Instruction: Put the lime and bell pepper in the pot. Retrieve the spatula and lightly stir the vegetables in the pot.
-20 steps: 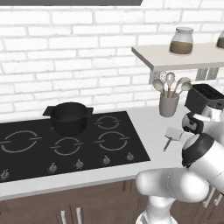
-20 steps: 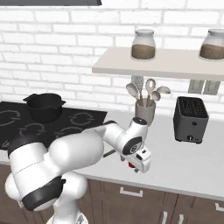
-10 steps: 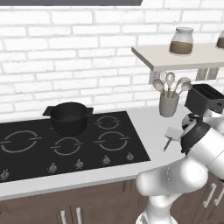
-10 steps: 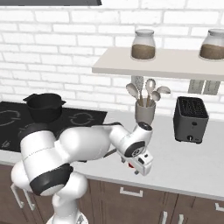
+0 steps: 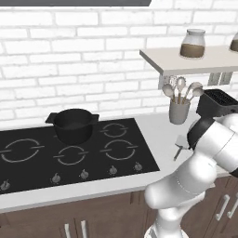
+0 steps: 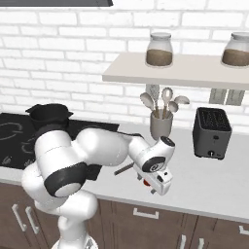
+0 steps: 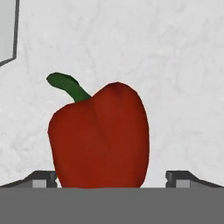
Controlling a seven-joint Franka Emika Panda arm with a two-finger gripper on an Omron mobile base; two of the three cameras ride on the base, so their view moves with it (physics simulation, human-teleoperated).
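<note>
- Gripper [image 7: 112,180]: I am holding it spread wide, one fingertip [image 7: 43,178] showing on either side of the bell pepper [image 7: 100,138].
- Bell pepper: lying on the pale counter [image 7: 175,65].
- Pot [image 5: 73,123]: sitting on the hob [image 5: 28,162], well apart from my hand.

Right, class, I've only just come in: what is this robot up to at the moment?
The arm is bent low over the counter right of the hob, with its gripper set around a red bell pepper, a finger on each side, open. The black pot waits on the hob. The spatula lies on the counter near the utensil holder.
</note>
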